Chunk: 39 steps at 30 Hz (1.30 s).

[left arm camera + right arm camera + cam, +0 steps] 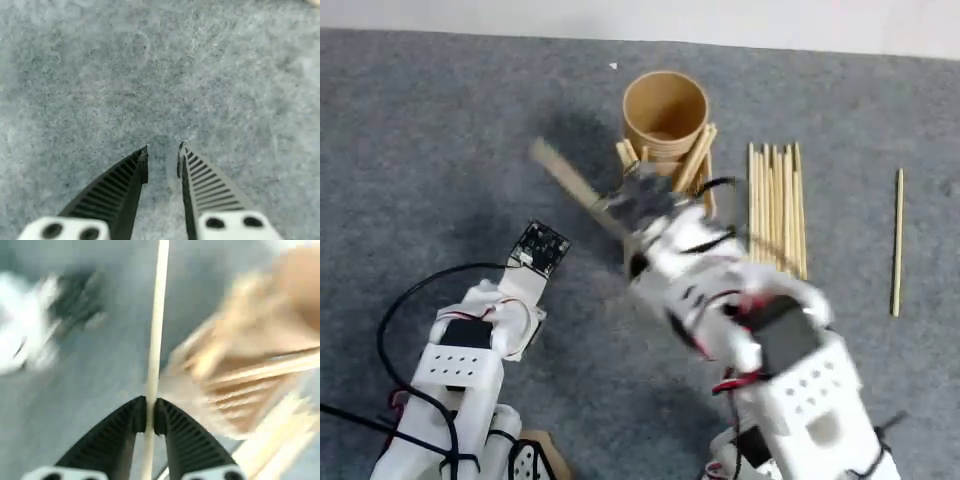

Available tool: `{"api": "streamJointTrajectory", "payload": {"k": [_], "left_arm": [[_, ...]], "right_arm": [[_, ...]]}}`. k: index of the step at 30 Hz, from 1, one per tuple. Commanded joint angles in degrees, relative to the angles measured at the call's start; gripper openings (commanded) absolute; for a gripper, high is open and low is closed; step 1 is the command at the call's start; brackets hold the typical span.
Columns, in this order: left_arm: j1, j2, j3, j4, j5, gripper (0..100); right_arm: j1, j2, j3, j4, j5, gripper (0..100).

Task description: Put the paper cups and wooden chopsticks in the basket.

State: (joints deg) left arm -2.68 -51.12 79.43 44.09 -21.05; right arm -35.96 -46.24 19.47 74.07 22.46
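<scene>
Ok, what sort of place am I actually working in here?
Probably a robot test bench rather than a kitchen: a grey felt-like mat as work surface, a left arm and right arm side by side, and practice props laid out, a paper cup and loose wooden chopsticks.

This looks like a robotics lab or workroom: a bench (420, 130) covered in rough grey felt-like fabric, two white plastic robot arms (460, 370) trailing loose black cables (390, 320), and a plain pale wall (620, 15) behind.
</scene>
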Motion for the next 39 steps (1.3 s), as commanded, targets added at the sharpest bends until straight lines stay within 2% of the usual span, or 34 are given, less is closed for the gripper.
{"api": "streamJointTrajectory", "payload": {"k": [1,6,9,15,18,25,31,33,39], "left_arm": [[-0.5,-0.4,-2.3,-0.6,-0.1,13],[-0.5,-0.4,-2.2,-0.7,-0.1,13],[-0.5,-0.4,-2.2,-0.7,-0.1,13],[-0.5,-0.4,-2.2,-0.7,-0.1,13],[-0.5,-0.4,-2.2,-0.8,-0.1,13],[-0.4,-0.4,-2.2,-0.8,-0.1,13],[-0.4,-0.4,-2.2,-0.8,-0.1,13],[-0.4,-0.4,-2.2,-0.8,-0.1,13],[-0.4,-0.4,-2.2,-0.8,-0.1,13]], "right_arm": [[5.8,-0.9,-9.5,-5.5,-2.2,0.4],[7.4,0.0,-11.7,-19.6,-10.9,0.4],[7.4,-0.6,-2.8,-32.8,-14.1,0.4],[7.5,-0.7,16.9,-55.0,-14.5,0.4],[7.6,-0.7,24.2,-62.1,-17.1,0.4],[13.3,-0.7,30.3,-65.7,-17.6,1.1],[14.5,-5.2,30.8,-65.6,-17.6,20.2],[14.6,-8.3,30.8,-65.5,-17.6,21.7],[17.1,-16.0,30.0,-54.5,-17.3,21.6]]}}
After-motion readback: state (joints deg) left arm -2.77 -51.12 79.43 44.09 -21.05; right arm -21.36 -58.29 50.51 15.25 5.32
